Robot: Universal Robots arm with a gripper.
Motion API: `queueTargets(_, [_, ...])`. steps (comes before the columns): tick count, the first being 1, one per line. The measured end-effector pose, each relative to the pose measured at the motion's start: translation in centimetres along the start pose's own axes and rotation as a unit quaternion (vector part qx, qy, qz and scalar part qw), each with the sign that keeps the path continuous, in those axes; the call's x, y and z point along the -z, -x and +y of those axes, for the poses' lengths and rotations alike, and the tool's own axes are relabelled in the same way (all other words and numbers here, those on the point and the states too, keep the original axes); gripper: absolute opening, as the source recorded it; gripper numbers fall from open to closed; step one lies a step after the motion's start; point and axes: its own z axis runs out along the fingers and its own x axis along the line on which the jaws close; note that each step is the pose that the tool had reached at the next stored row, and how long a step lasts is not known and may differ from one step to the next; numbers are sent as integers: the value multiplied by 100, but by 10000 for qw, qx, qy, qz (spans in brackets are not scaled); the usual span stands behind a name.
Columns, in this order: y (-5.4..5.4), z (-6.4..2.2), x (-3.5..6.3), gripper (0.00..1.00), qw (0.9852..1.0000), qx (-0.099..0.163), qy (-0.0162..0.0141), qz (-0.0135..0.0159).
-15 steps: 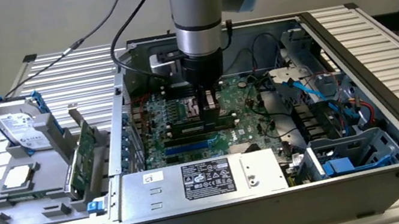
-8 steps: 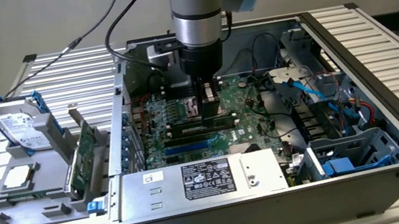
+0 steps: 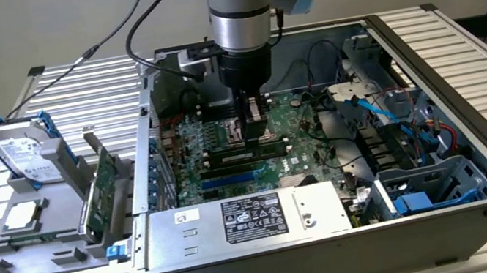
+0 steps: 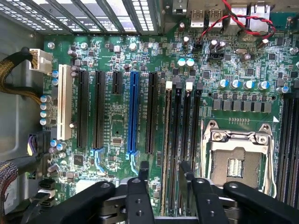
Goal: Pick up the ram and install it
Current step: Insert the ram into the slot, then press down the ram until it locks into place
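The ram [image 4: 167, 140] shows edge-on as a thin green-gold strip standing in the memory slot nearest the long black expansion slots on the motherboard [image 4: 117, 126]. My gripper [image 4: 165, 167] is open, and its two black fingertips [image 4: 144, 166] stand on either side of the ram's near end without gripping it. From the exterior view, the gripper [image 3: 257, 128] hangs straight down inside the open computer case [image 3: 437, 111], just above the memory slots [image 3: 246, 154] beside the CPU socket [image 4: 236, 163].
A grey holder [image 3: 34, 249] outside the case on the exterior view's left carries a hard drive [image 3: 24, 154], a chip [image 3: 21, 214] and a wider green expansion card [image 3: 98, 187]. Cables [image 3: 389, 119], a drive cage [image 3: 430, 187] and the power supply [image 3: 248, 221] crowd the case.
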Motion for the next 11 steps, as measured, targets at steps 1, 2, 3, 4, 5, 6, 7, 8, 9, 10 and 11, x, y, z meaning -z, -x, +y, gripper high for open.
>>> queueTargets(1, [0,0,0,31,10000,0,0,0])
queueTargets(2, [0,0,0,31,10000,0,0,0])
queueTargets(3, [0,0,0,18,10000,0,0,0])
queueTargets(4, [0,0,0,18,10000,0,0,0])
queueTargets(5, [0,0,0,13,10000,0,0,0])
queueTargets(6, [0,0,0,13,10000,0,0,0])
queueTargets(7, [0,0,0,11,10000,0,0,0])
queueTargets(8, [0,0,0,11,10000,0,0,0])
queueTargets(9, [0,0,0,11,10000,0,0,0])
queueTargets(10, [0,0,0,11,10000,0,0,0])
queueTargets(11, [0,0,0,11,10000,0,0,0])
